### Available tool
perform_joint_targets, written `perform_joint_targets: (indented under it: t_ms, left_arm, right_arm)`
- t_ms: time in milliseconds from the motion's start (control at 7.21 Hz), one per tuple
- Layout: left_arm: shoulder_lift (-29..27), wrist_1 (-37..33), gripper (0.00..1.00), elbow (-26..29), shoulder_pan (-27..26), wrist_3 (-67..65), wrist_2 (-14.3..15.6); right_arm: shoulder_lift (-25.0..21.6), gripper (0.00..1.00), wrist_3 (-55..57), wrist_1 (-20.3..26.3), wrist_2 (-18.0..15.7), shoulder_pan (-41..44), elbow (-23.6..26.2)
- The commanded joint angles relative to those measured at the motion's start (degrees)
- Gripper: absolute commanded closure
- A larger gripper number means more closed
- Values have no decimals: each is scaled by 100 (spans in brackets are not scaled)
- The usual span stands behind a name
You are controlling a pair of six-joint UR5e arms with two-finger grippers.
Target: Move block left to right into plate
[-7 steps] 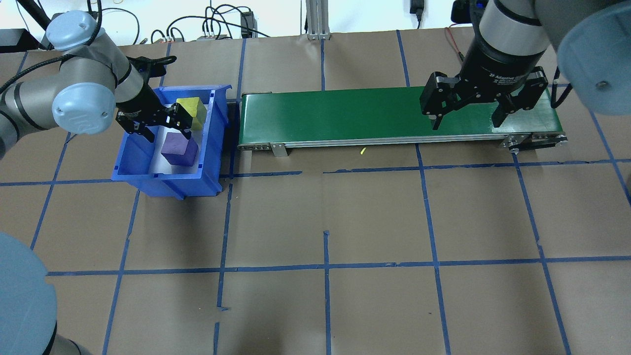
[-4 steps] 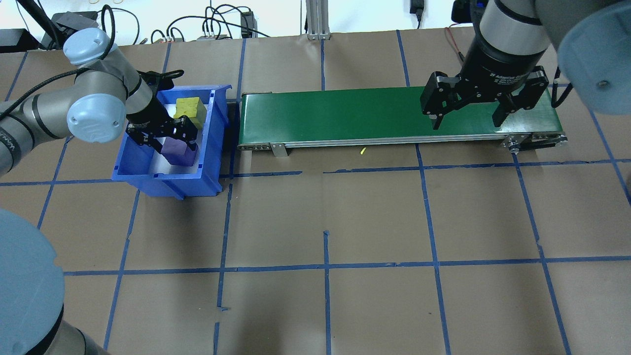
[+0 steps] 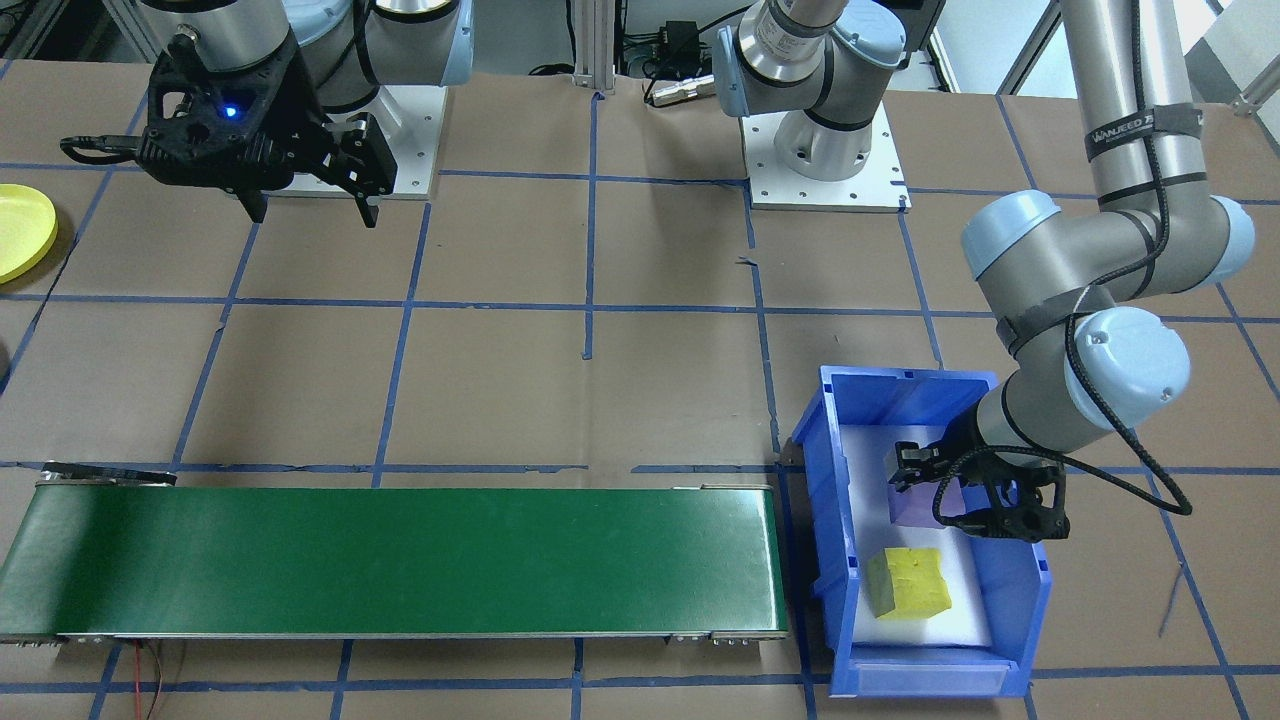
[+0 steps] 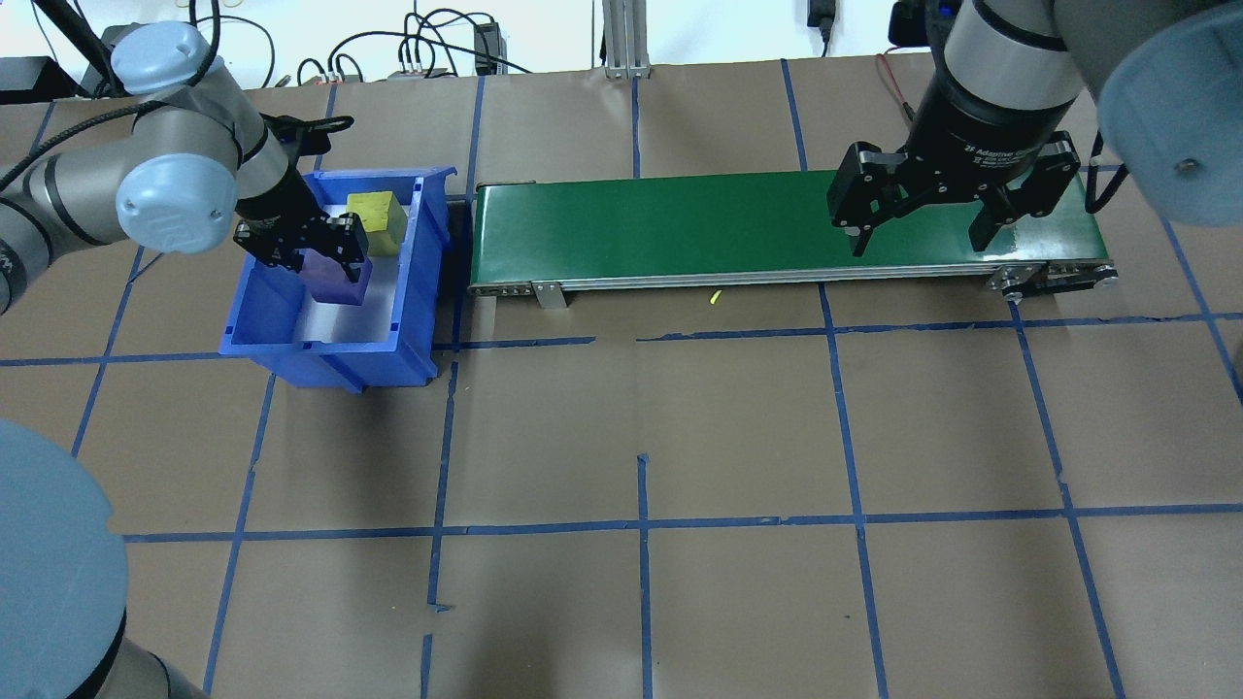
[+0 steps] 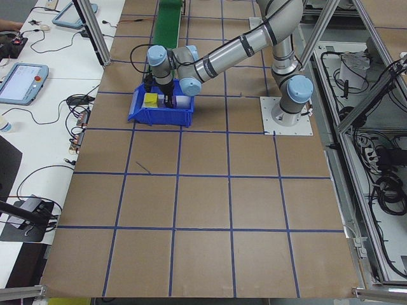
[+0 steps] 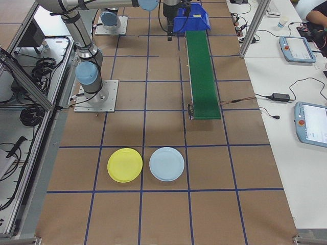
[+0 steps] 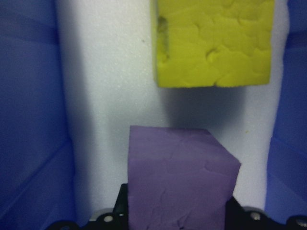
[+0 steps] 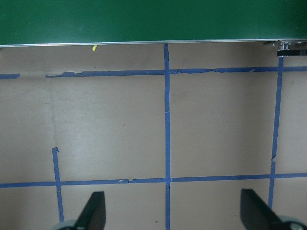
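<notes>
A purple block (image 4: 338,284) sits inside the blue bin (image 4: 291,342) with my left gripper (image 4: 323,264) shut on it. In the left wrist view the purple block (image 7: 180,177) fills the space between the jaws, and a yellow block (image 7: 213,43) lies beyond it on the bin's white floor. From the front, the left gripper (image 3: 957,495) holds the purple block (image 3: 912,500) just behind the yellow block (image 3: 910,582). My right gripper (image 4: 920,241) hangs open over the bare table in front of the green conveyor (image 4: 680,228). The yellow plate (image 6: 124,165) lies far off on the right side of the table.
A light blue plate (image 6: 166,164) lies beside the yellow one. The conveyor (image 3: 400,560) runs from the bin (image 3: 830,500) toward the right arm. The yellow plate (image 3: 20,230) shows at the edge of the front view. A small yellow scrap (image 4: 714,298) lies by the belt.
My left gripper dropped from above the blocks onto the purple block and shut on it. The right arm has not moved.
</notes>
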Motion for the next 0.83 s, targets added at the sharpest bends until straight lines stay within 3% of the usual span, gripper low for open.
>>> perform_joint_targets:
  t_ms: [0, 278, 416, 694]
  left_arm:
    - [477, -877, 79, 485, -189, -145, 19]
    - [673, -838, 79, 793, -732, -513, -323]
    - [595, -498, 79, 795, -1144, -1281, -577]
    - [61, -66, 79, 795, -1699, -1490, -606]
  right_arm:
    - [0, 0, 0, 8, -1, 0, 0]
    - [0, 0, 0, 8, -1, 0, 0]
    - [0, 0, 0, 8, 8, 0, 9]
    - [0, 0, 0, -10, 34, 0, 18]
